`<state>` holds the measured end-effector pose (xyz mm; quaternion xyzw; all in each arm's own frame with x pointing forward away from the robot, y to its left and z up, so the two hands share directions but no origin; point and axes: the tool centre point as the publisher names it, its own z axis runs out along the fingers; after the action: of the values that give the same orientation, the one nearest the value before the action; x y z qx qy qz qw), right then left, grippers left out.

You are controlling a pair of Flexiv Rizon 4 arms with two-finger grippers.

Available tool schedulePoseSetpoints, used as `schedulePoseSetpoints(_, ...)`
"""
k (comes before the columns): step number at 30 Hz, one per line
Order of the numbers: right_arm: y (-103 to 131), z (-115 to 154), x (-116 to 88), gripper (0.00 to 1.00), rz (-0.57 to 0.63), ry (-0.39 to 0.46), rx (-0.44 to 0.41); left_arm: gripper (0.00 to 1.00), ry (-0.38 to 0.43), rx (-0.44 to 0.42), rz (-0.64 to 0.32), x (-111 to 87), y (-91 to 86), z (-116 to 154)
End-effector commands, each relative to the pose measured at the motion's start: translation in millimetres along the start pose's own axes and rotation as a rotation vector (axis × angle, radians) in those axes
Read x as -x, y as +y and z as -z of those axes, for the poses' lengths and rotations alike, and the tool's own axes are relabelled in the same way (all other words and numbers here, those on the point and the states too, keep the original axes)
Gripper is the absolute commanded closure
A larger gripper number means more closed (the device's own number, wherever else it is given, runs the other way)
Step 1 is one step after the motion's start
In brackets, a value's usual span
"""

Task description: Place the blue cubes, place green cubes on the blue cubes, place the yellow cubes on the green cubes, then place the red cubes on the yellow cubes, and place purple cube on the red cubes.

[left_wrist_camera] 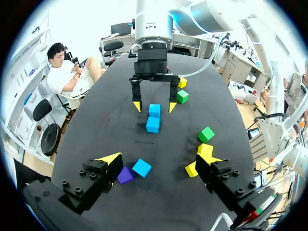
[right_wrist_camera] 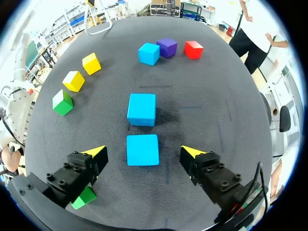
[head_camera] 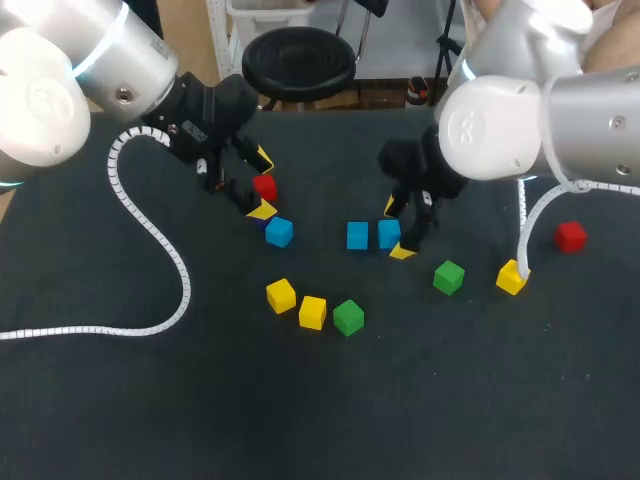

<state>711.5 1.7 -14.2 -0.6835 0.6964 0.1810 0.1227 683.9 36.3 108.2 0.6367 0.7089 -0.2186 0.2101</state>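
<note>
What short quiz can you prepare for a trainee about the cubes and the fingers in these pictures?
1. True or false: the right gripper is open, with a blue cube lying between its fingers.
2. Which colour has only one cube? A red, B purple, C green.
3. How many cubes are already stacked on another cube?

Key
1. True: both fingers stand clear of the blue cube.
2. B: there is a single purple cube; red and green have two each.
3. Zero: every cube lies directly on the table.
</note>
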Motion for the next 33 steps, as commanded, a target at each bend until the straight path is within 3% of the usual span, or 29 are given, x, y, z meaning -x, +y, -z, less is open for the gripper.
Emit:
schedulePoseSetpoints(1, 4, 5, -6, 0.0, 0.014, -0.029, -0.005, 0.0, -0.001, 0.0, -0.001, -0.7, 0.3, 0)
schedulePoseSetpoints(16, 12, 20, -13, 0.0, 0.019, -0.053, -0.008, 0.0, -0.001, 0.0, -0.001, -0.7, 0.3, 0)
schedulePoseSetpoints(33, 33, 57, -52, 0.0, -0.028, -0.143, -0.088, 0.0, -0.001, 0.0, -0.001, -0.7, 0.3, 0)
